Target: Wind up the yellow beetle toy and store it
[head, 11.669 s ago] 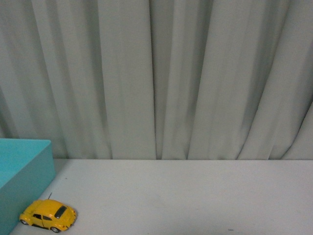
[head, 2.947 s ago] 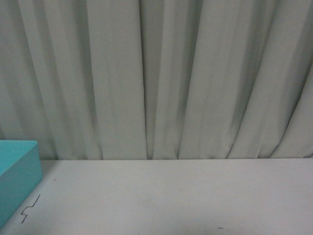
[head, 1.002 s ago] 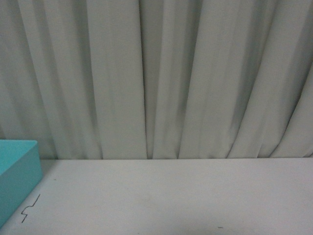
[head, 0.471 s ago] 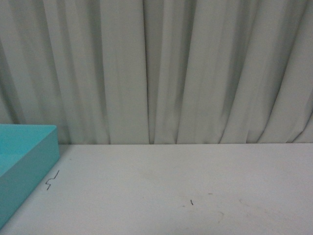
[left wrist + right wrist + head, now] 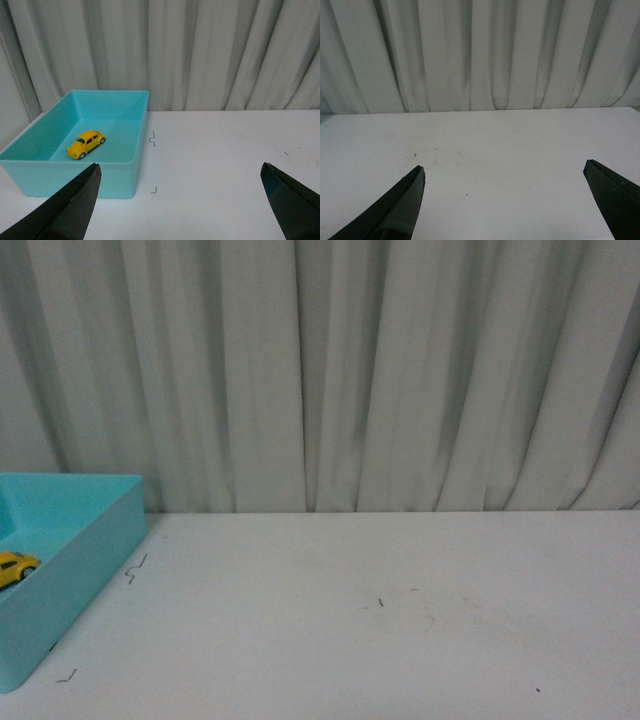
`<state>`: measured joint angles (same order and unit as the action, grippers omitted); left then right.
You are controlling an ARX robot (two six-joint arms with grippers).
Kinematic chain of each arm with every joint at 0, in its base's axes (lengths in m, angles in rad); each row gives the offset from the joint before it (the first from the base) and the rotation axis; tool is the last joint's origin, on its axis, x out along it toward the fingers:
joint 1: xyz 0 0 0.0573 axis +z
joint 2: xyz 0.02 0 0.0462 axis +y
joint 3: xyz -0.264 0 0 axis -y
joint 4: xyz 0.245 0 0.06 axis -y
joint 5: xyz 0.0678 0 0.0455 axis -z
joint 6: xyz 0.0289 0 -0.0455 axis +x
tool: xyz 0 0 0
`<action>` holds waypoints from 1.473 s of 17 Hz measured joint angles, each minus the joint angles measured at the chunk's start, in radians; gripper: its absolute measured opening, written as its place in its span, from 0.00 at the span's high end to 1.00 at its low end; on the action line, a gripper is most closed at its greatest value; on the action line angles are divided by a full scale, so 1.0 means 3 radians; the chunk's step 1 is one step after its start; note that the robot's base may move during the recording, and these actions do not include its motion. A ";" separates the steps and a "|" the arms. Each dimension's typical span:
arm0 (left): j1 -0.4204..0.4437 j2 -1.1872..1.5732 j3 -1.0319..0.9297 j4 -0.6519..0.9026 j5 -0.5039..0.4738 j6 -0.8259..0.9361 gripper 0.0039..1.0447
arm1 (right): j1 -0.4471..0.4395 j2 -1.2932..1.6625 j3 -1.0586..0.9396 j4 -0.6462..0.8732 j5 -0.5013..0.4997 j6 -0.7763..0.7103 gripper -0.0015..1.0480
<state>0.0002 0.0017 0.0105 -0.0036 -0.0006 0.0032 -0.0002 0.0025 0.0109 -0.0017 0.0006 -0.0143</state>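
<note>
The yellow beetle toy [image 5: 85,143] sits on its wheels inside the teal box [image 5: 115,177], near the middle of its floor. In the front view only part of the toy [image 5: 14,567] shows, inside the box [image 5: 90,565] at the left edge. My left gripper [image 5: 182,172] is open and empty, held back from the box over the white table, with the toy well beyond its left finger [image 5: 65,210]. My right gripper [image 5: 505,172] is open and empty over bare table. Neither arm shows in the front view.
A white table [image 5: 400,620] runs back to a grey-white curtain [image 5: 350,370]. Small dark marks [image 5: 135,568] lie on the table beside the box, and more of them [image 5: 153,139] show in the left wrist view. The box stands at the table's left side.
The front view has shifted down and to the left, so more of the box and table shows. The toy, on the table beside the box 11.7 s ago, now lies inside the box.
</note>
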 joint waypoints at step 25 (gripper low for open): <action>0.0000 0.0000 0.0000 0.0003 -0.0003 -0.0003 0.06 | 0.0000 0.0000 0.0000 -0.0008 -0.0001 0.0001 0.06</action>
<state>0.0002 0.0017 0.0105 -0.0029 -0.0013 0.0025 -0.0002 0.0025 0.0109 -0.0040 0.0002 -0.0139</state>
